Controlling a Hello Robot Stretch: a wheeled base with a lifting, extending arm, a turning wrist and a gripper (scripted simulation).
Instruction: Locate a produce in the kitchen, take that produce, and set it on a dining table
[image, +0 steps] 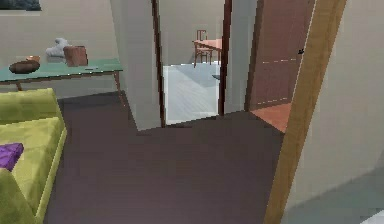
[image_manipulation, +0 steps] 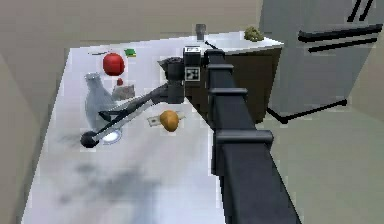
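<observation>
One doorway (image: 190, 70) stands in the middle of the forward view, and through it show a chair (image: 201, 52) and a red table (image: 212, 44) in a lighter room. At this view's left is a yellow-green sofa (image: 25, 150) with a purple cushion (image: 10, 155) on it. Behind the sofa a green table (image: 95, 70) stands along the wall and carries a dark bowl (image: 24, 66) and a brown box (image: 76, 55). A brown door (image: 280, 55) is right of the doorway. The floor (image: 160, 160) is dark.

In the arm side view the arm (image_manipulation: 240, 140) reaches out over a white counter (image_manipulation: 100, 190). The gripper (image_manipulation: 95, 133) points to this view's left and slightly down, low over the counter. A white vase (image_manipulation: 97, 100) stands on the counter just behind the fingers, so I cannot tell whether the gripper holds anything.

A red produce (image_manipulation: 114, 64) lies on the counter beyond the gripper, near the vase. A brown produce (image_manipulation: 170, 120) lies on the counter close under the gripper's body, between the fingers and the arm. Well apart from the gripper, at this view's right, stand a dark cabinet (image_manipulation: 255, 75) and a grey fridge (image_manipulation: 330, 50).
</observation>
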